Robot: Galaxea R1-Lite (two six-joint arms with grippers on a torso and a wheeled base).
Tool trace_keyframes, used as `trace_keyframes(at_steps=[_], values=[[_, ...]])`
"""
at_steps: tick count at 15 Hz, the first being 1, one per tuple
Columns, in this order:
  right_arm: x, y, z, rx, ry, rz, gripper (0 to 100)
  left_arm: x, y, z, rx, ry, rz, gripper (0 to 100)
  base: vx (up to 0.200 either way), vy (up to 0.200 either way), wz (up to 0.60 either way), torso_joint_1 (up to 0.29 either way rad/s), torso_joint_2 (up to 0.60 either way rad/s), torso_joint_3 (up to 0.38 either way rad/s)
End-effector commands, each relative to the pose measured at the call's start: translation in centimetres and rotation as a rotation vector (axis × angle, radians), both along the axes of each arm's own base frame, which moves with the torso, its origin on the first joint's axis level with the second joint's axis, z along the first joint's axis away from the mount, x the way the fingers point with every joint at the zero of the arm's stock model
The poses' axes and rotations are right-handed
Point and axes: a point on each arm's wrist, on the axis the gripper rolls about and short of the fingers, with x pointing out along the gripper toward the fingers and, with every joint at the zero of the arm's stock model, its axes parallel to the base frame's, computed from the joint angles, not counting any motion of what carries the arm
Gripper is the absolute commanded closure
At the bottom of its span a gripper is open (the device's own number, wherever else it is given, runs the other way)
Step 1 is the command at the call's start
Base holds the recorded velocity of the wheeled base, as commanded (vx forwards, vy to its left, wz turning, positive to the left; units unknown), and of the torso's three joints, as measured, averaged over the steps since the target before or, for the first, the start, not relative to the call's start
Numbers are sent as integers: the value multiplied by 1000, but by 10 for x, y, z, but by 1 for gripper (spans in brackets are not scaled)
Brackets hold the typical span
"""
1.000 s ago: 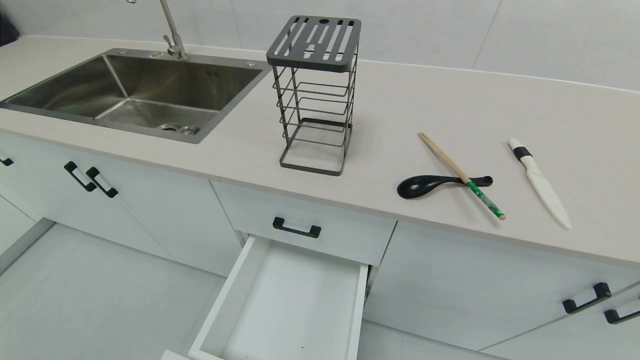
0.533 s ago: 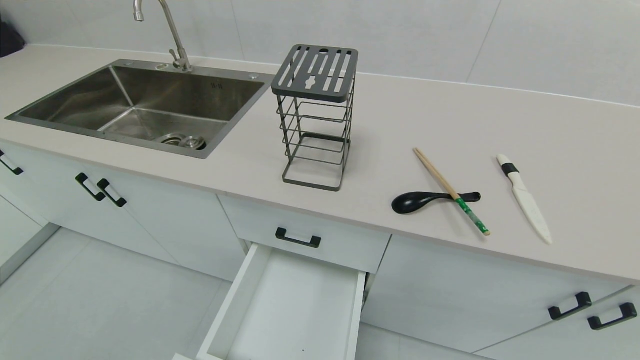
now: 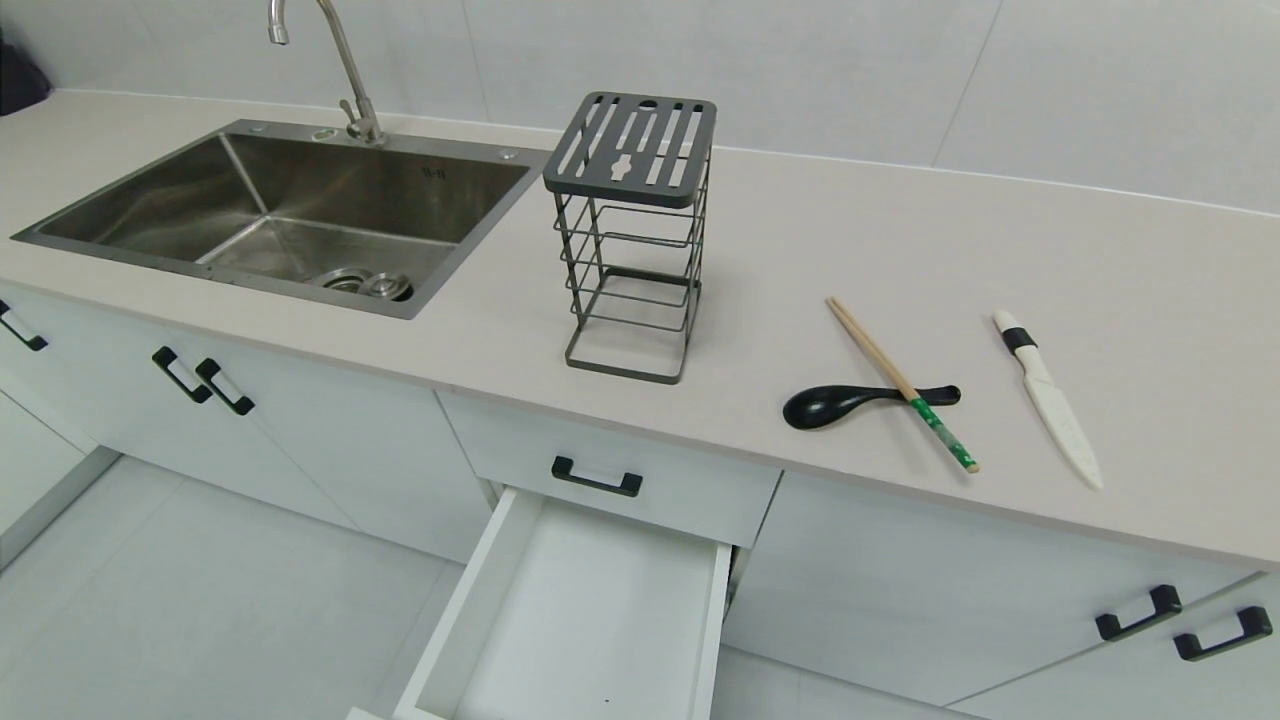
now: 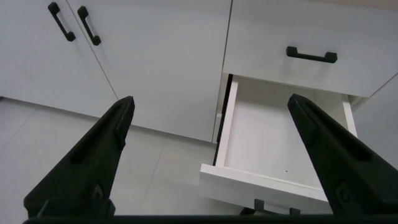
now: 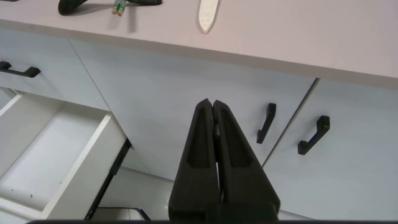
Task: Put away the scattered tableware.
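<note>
On the countertop (image 3: 820, 230) lie a black spoon (image 3: 835, 403), a pair of wooden chopsticks (image 3: 898, 381) with green tips resting across the spoon's handle, and a white knife (image 3: 1048, 396) with a black band, farthest right. A dark wire rack (image 3: 630, 235) with a slotted top stands upright left of them. In the left wrist view my left gripper (image 4: 214, 155) is open, low in front of the cabinets, facing the pulled-out white drawer (image 4: 280, 146). My right gripper (image 5: 215, 124) is shut with nothing in it, below the counter edge; the knife tip (image 5: 208, 15) and chopstick tips (image 5: 118, 7) show above it.
A steel sink (image 3: 280, 210) with a tap (image 3: 340, 60) fills the counter's left. The white drawer (image 3: 570, 610) stands open below the rack, with nothing in it. Cabinet doors with black handles (image 3: 190, 375) run along the front. Bare counter lies behind the utensils.
The head camera shifted during the first half second, so the whole scene sits lower and the tap shows more. Since then nothing on the counter has moved.
</note>
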Motion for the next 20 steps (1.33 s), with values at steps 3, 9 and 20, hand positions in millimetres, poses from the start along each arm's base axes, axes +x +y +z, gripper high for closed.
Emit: trace_keyframes(at_steps=[3,9,20], values=[[0,0,0,2,0,1,100,0,0,0,-1,1,0,0,0,0,0,0,0,0],[0,0,0,2,-1,1,100,0,0,0,1,1,1,0,0,0,0,0,0,0],[0,0,0,-1,-1,1,100,0,0,0,1,1,0,0,0,0,0,74,-145,-70]])
